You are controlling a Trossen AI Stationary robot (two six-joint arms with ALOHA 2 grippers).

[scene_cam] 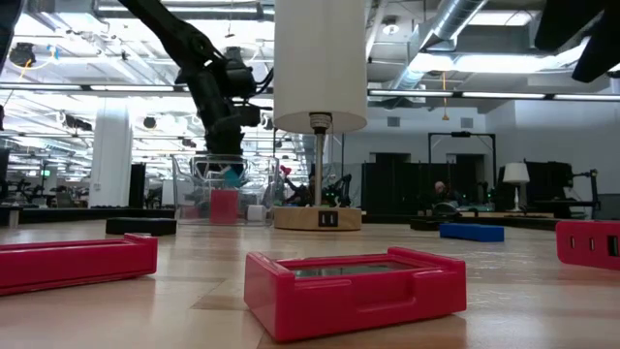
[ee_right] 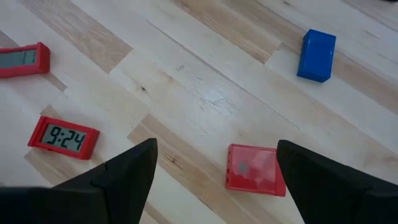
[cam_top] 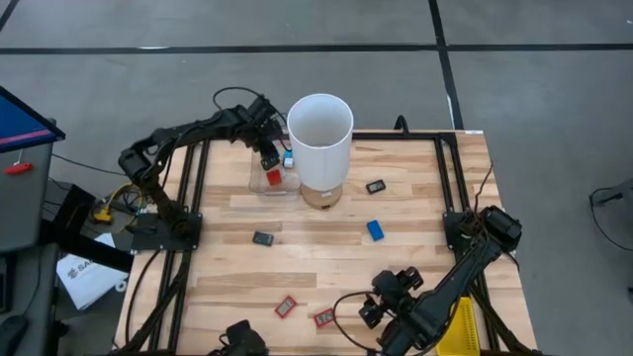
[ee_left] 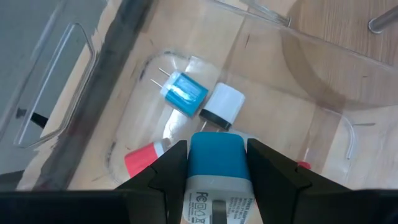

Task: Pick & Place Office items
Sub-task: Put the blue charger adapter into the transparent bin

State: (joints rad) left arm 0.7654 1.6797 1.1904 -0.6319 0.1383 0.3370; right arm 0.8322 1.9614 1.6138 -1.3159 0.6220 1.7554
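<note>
Left wrist view: left gripper (ee_left: 217,163) clamps a blue charger (ee_left: 216,168) over the clear bin (ee_left: 68,93), could hit chargers inside on release; right gripper (ee_right: 214,165) wide open, empty.

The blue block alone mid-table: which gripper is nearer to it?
Right. The right gripper hangs open just toward the table's near edge from the blue block; the left gripper is over the clear container, holding a blue-and-white charger.

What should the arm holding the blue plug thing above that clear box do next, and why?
Probably open its fingers and let go. The left gripper is shut on the blue charger directly over the clear box, where a blue plug and a white plug already lie.
</note>
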